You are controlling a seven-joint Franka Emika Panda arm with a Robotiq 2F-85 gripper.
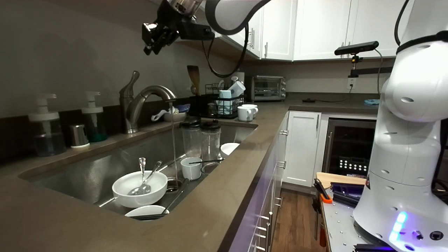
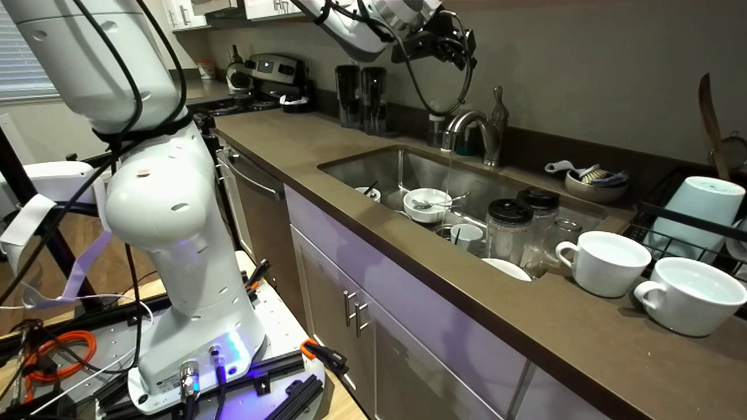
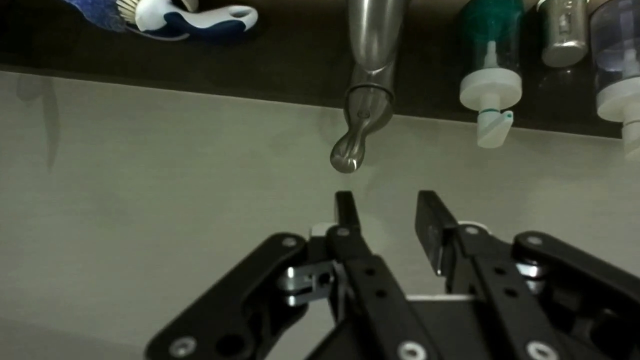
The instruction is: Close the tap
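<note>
The brushed-steel tap (image 1: pixel 134 110) stands behind the sink; it shows in both exterior views (image 2: pixel 492 140). A thin stream of water (image 1: pixel 173 140) runs from its spout into the sink. Its lever (image 1: pixel 130 85) points up. My gripper (image 1: pixel 151 50) is in the air above the tap and apart from it, also in an exterior view (image 2: pixel 464 55). In the wrist view, which stands upside down, the gripper (image 3: pixel 386 197) has its fingers apart with nothing between them. The lever's tip (image 3: pixel 348 155) is just beyond the fingertips, closer to the finger on the left of the picture.
The sink (image 1: pixel 101 168) holds white bowls (image 1: pixel 140 189), a cup (image 1: pixel 191 168) and lidded clear jars (image 2: pixel 509 230). Pump bottles (image 1: pixel 92 120) stand beside the tap. A bowl with a brush (image 2: pixel 595 186), white mugs (image 2: pixel 607 262) and a dish rack (image 1: pixel 210 105) stand on the counter.
</note>
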